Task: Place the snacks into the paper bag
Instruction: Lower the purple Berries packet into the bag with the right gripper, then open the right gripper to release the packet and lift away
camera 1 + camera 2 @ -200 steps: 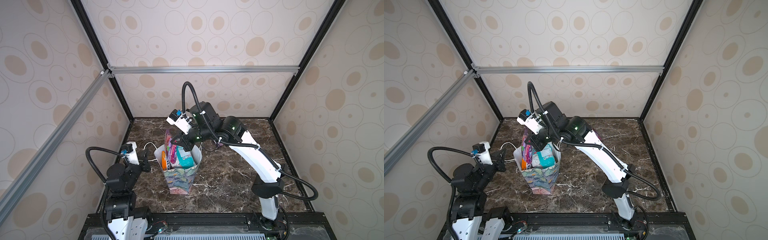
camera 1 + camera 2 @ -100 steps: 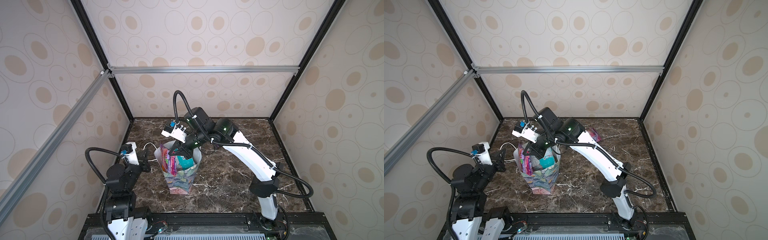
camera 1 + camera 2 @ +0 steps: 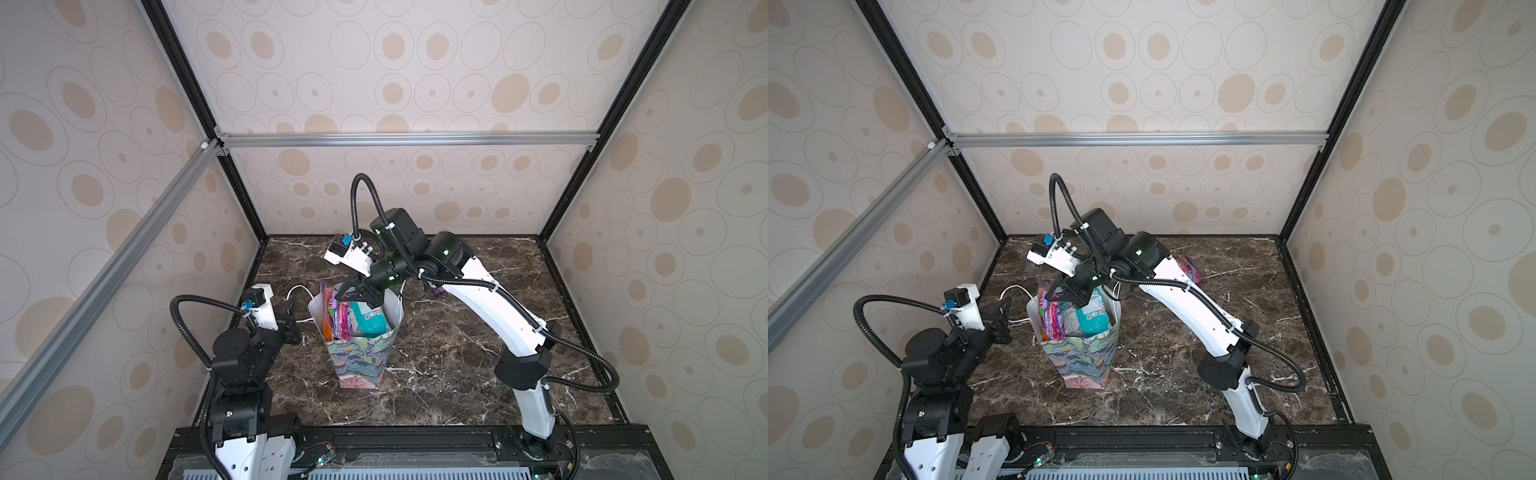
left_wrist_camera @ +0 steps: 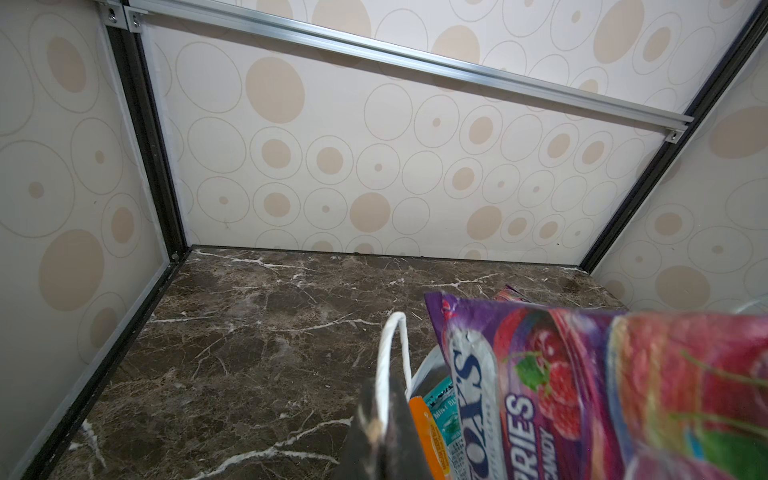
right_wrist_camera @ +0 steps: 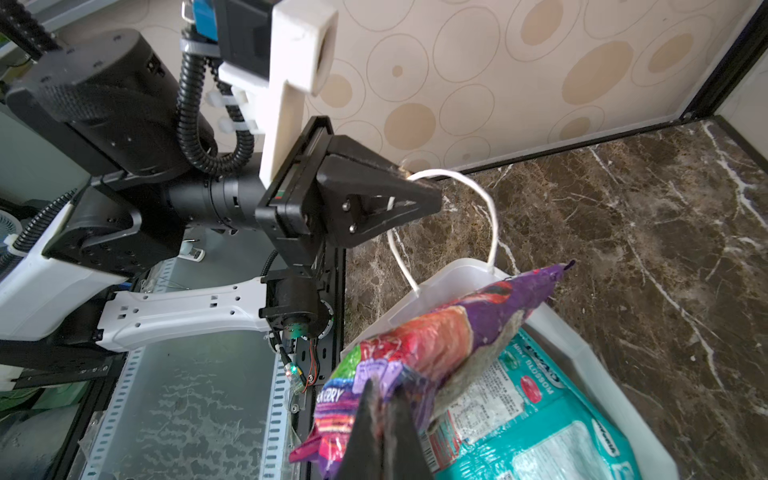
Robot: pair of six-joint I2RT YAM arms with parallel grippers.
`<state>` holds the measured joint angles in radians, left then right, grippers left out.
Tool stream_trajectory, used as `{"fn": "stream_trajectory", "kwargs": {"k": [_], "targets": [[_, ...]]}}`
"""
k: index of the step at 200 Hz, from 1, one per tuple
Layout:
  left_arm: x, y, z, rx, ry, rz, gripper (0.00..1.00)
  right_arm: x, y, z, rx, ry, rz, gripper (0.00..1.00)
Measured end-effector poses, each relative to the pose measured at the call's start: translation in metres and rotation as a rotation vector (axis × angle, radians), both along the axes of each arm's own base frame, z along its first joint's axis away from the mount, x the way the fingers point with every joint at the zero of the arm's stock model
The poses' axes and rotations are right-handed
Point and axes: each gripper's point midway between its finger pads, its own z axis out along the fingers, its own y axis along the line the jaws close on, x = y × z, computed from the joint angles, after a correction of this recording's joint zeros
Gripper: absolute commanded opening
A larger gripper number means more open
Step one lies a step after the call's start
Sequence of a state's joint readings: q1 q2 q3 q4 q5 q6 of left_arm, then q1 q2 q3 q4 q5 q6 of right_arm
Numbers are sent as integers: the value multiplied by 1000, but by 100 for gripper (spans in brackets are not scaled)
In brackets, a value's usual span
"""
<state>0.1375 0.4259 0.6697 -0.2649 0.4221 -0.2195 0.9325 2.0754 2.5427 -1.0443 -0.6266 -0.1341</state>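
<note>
Right fingers (image 5: 363, 436) are pinched tight on a purple packet (image 5: 478, 324), which sits slantwise over the mouth of the paper bag (image 3: 361, 357), mid-frame in both top views. Left fingers (image 5: 374, 199) are clamped on the bag's cord handle (image 4: 383, 353), so I'd guess the drop is straight down.

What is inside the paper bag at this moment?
Inside the paper bag stand a teal packet, an orange packet and a purple packet, which the right pincer grips at the mouth. Anything deeper is covered by these and the bag's walls.
</note>
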Motion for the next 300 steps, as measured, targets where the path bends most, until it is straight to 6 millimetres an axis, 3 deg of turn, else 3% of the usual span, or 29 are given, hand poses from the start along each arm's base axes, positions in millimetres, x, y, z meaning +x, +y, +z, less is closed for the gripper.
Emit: {"fn": "stream_trajectory", "kwargs": {"k": [40,106,115,129,143,181,210,258,300], "targets": [[0,0,0,0,0,0,0,25,2,-9,15,41,-29,0],[0,0,0,0,0,0,0,16,-2,-29,-44,73,1,0],[0,0,0,0,1,1,0,15,-5,-34,-62,78,-2,10],[0,0,0,0,0,1,0,14,-11,-40,-90,74,-17,12],[0,0,0,0,0,1,0,15,-18,-42,-110,57,-38,30],[0,0,0,0,0,1,0,25,-34,-25,-99,-7,-103,45],[0,0,0,0,0,1,0,29,-39,-11,-69,-32,-138,45],[0,0,0,0,1,1,0,36,-38,-10,-89,-72,-212,43],[0,0,0,0,1,1,0,38,-59,3,-81,-119,-300,44]]}}
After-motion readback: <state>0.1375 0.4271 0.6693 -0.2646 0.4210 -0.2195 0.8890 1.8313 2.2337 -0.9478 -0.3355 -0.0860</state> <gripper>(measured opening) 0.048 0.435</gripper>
